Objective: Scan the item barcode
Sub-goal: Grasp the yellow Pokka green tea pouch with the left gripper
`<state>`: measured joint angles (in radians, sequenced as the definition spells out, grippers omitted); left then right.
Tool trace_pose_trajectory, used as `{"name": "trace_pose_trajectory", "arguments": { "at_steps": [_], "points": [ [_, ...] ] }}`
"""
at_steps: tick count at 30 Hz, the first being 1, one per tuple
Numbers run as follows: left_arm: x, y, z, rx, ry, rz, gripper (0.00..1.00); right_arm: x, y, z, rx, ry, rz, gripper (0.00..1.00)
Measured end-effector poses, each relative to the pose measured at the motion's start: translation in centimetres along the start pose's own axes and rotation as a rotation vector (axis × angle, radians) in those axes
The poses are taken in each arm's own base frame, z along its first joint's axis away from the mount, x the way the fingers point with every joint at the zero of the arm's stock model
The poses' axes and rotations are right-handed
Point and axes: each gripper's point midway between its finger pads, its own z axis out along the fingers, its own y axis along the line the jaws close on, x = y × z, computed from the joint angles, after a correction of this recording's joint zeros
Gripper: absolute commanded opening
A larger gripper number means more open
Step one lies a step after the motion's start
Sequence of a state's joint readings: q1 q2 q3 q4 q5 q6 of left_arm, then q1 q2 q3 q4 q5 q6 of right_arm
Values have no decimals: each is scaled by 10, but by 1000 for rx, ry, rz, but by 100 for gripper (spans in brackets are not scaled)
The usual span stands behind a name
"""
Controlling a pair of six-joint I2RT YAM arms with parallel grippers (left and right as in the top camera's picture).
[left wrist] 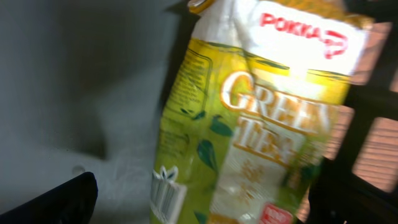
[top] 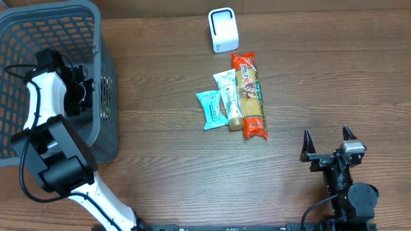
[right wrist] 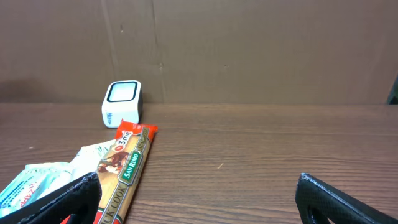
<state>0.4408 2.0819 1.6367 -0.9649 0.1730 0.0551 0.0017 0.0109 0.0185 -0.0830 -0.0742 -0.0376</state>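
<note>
the left end effector (top: 82,90) was seen inside the grey basket (top: 109,138) at the bench's far left corner, released, its fingers spread wide. a yellow-green green tea pack (left wrist: 261,124) was seen in the basket just ahead of them, ungripped. the right end effector (top: 326,136) was held by the near edge toward the right corner, likewise spread and empty. the white scanner (top: 223,29) was set by the far edge, with a pasta pack (top: 248,96), a tube (top: 228,96) and a teal packet (top: 209,109) laid side by side mid-bench.
</note>
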Motion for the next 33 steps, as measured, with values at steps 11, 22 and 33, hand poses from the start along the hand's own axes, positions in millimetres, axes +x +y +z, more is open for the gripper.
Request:
{"name": "trace_pose_trajectory", "arguments": {
  "at_steps": [11, 22, 33],
  "points": [
    [5, -1, 23, -165, 62, 73, 41, 0, 0, 0, 0, 0, 0, 100],
    [10, 1, 4, -224, 130, 4, 4, 0, 0, 0, 0, 0, 0, 100],
    [-43, -24, -126, -202, -88, -106, 4, 0, 0, 0, 0, 0, 0, 100]
  ]
}}
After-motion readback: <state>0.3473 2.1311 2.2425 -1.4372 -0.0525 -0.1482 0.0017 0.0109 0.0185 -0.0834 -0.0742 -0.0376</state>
